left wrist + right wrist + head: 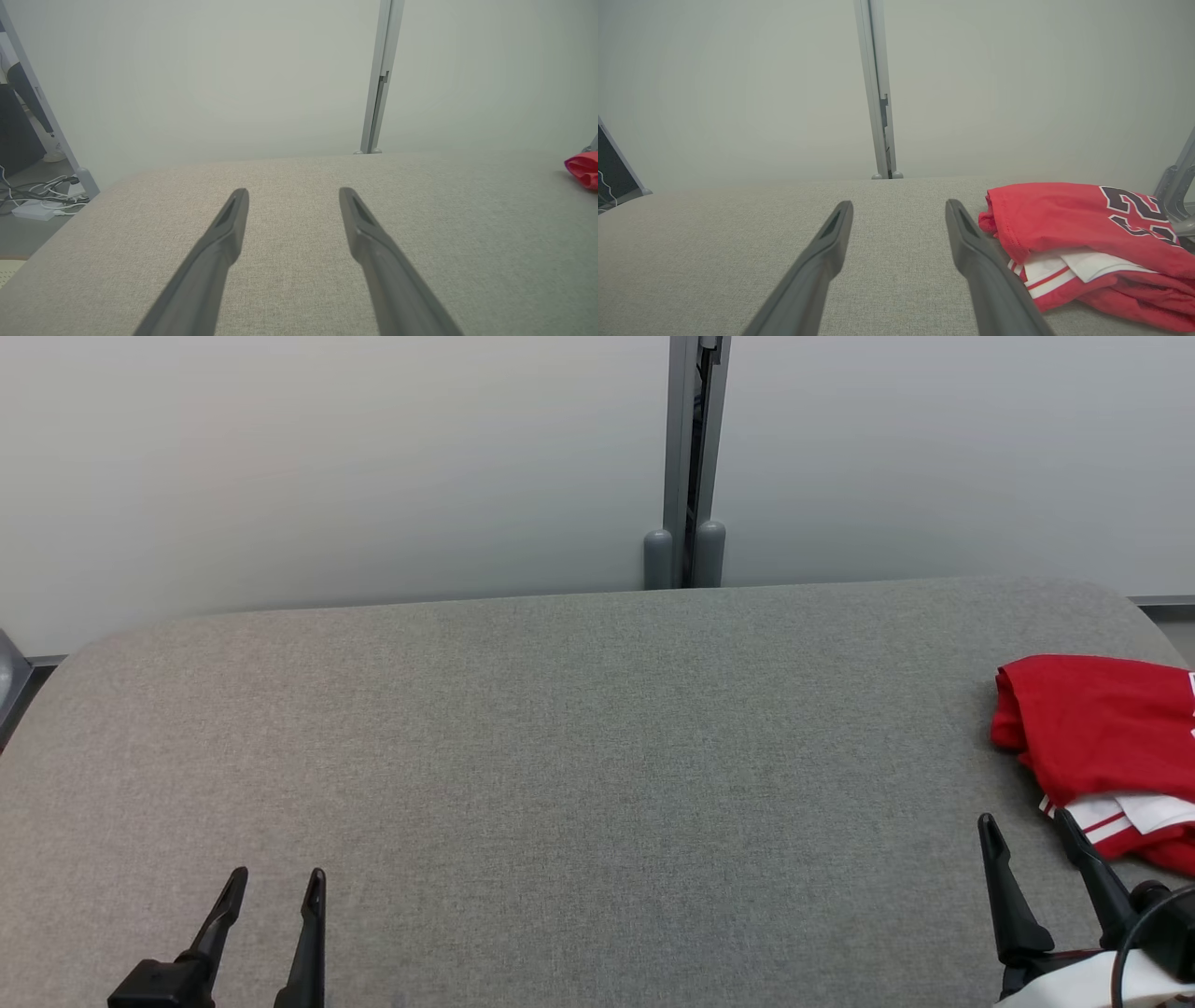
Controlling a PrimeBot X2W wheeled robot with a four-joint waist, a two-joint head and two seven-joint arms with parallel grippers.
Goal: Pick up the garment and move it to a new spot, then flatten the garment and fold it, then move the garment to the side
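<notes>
You have the garment (1092, 728) lying at the far right of the grey table (560, 756). It is doubled over on itself in several layers, red on top, with a white, red-striped sleeve showing between them. It rests just beside the right gripper (1025, 821), whose jaws stand released with nothing between them. The left gripper (278, 875) is well apart from it on the other side of the table, its jaws likewise spread and empty. Both are held level well above the bare cloth of the table.

This lie fits two stages. It could be a shirt in a loose heap at the side, waiting to be carried to a working spot, or a shirt folded and parked at the side with the job done. The layers look fairly flat but the edges are not squared, so I cannot settle it for you. What comes next hangs on that reading, so judge the fold before you commit either arm.

The head view cuts the shirt off at its right border. In the right wrist view the gripper's own finger covers the shirt's near left corner, the dark number print runs out of sight, and a grey frame piece stands at its far end. The left wrist view gives you just a red sliver at the right edge
</notes>
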